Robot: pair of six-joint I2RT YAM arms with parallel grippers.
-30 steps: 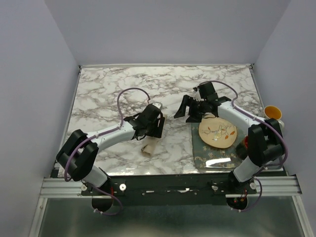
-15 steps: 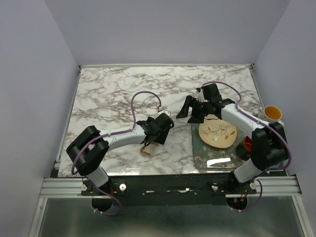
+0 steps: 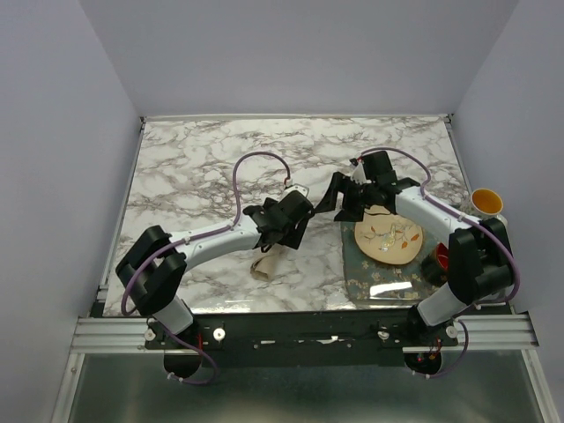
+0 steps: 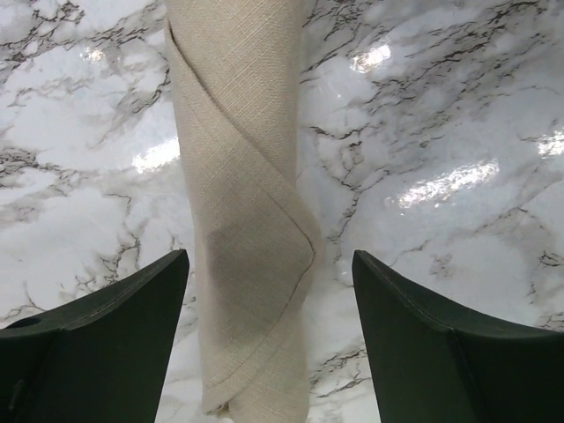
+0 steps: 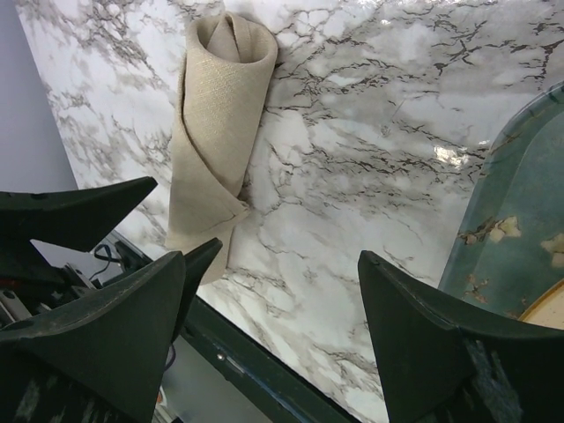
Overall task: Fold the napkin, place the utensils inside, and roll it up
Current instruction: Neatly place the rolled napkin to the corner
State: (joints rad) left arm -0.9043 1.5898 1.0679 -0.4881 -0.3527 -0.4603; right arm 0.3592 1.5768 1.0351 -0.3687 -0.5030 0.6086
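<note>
On the left of the marble worktop (image 3: 194, 167), the left arm reaches from its base toward the middle. The napkin (image 3: 262, 267) lies just beyond its forearm, near the front edge. It is rolled into a tight tan tube and rests flat on the stone at a slight slant, with its far end hidden beneath the left hand (image 3: 286, 227). In the left wrist view the roll (image 4: 247, 203) runs lengthwise down the frame. Its outer flap wraps diagonally and ends in a corner pointing right. The left hand (image 4: 269, 257) is released, with its two dark fingers spread wide on either side of the roll. Bare marble shows between the cloth and the right finger, while the left finger is close beside the cloth; whether it touches cannot be told. To the right, the right hand (image 3: 339, 201) hangs over the middle of the worktop, just beside the left hand and well above the stone. Its fingers are parted wide and hold nothing. Its wrist camera looks down at the napkin (image 5: 216, 115), whose spiral end shows, with the right hand (image 5: 291, 256) released above bare marble. Further right, a round tan patterned plate (image 3: 388, 236) sits on a green placemat (image 3: 379, 280). A yellow cup (image 3: 486, 201) stands at the far right edge.
</note>
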